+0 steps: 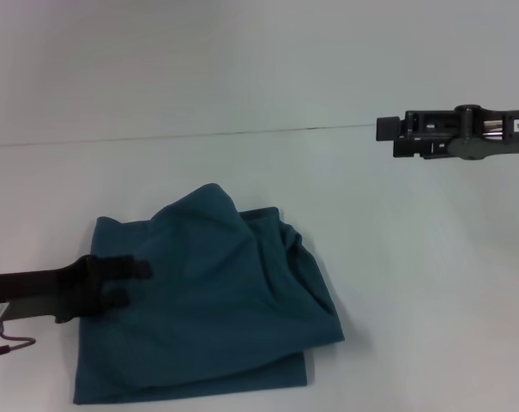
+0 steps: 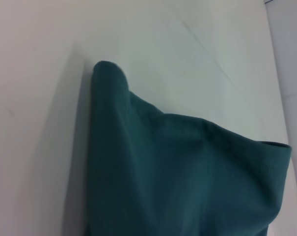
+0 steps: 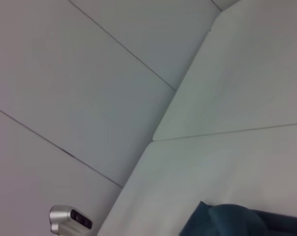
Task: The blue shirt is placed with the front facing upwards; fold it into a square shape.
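Teal-blue cotton, already doubled over on itself: the blue shirt [image 1: 212,305] lies on the white table [image 1: 413,283] as a rough, lumpy rectangle, its lettering hidden, with a raised, loosely draped layer over the far part and a flatter layer showing along the near edge. The left wrist view shows a rounded folded corner of the shirt [image 2: 182,167] with the hem running off to one side.

The left gripper [image 1: 130,281] is low at the shirt's left edge, its fingers pointing inward across the cloth. They look spread, one above the other, with fabric between or just under them; whether they are actually pinching cloth I cannot tell.

The right gripper [image 1: 386,129] hangs high and well apart from the shirt, beyond its far right corner, fingers pointing toward the robot's left. Its fingers are seen edge-on, so I cannot tell their state; nothing hangs from it.

From the left gripper, the shirt stretches straight ahead of the fingertips, its long axis running roughly left-to-right, in line with the fingers. The left arm is by far the nearer. In my judgement the bundle is near square but untidy, so the coming move depends on the left gripper working that left edge, smoothing or carrying it over toward the right.
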Controlling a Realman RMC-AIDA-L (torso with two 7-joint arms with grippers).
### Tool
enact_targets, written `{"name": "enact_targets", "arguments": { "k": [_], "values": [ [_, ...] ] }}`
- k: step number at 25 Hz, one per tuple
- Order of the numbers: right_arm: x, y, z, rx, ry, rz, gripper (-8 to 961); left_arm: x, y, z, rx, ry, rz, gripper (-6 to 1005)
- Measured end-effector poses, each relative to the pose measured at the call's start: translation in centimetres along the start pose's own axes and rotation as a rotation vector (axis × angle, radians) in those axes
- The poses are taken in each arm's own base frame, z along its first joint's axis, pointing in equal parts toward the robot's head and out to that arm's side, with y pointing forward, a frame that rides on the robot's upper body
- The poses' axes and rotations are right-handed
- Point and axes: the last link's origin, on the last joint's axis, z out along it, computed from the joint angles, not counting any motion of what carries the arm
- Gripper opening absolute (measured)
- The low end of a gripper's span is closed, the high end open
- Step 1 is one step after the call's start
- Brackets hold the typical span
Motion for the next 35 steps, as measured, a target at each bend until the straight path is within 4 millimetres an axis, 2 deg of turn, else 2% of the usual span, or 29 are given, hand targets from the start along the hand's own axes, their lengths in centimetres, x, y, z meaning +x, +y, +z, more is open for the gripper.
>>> {"name": "enact_targets", "arguments": {
  "k": [3,7,9,10,14,16,22,29,35],
  "values": [
    [0.1,-0.1,0.1,0.013,0.022,-0.004,942,0.0,0.2,-0.1,-0.009,-0.006,0.01,694],
    [0.3,-0.1,0.8,0.056,0.121,-0.034,942,0.6,1.9,-2.3,-0.134,0.011,0.055,694],
    [0.1,0.1,1.4,0.095,0.196,-0.069,942,1.3,2.4,-4.5,-0.206,0.072,0.068,694],
    [-0.1,0.1,1.8,0.117,0.228,-0.086,942,1.3,2.4,-4.5,-0.206,0.072,0.068,694],
    [-2.0,0.3,4.6,0.259,0.316,-0.175,942,2.1,1.8,-6.6,-0.194,0.156,0.053,693],
    [-3.1,0.3,6.7,0.348,0.33,-0.225,942,2.3,1.5,-7.1,-0.195,0.184,0.04,693],
    [-3.9,0.9,12.2,0.444,0.325,-0.31,942,2.4,1.2,-7.3,-0.194,0.201,0.033,693],
    [-1.1,1.3,17.4,0.438,0.355,-0.353,942,2.7,1.4,-6.8,-0.188,0.212,0.034,692],
    [-0.6,1.0,18.1,0.459,0.357,-0.376,942,2.7,1.4,-6.6,-0.187,0.215,0.033,692]
  ]
}}
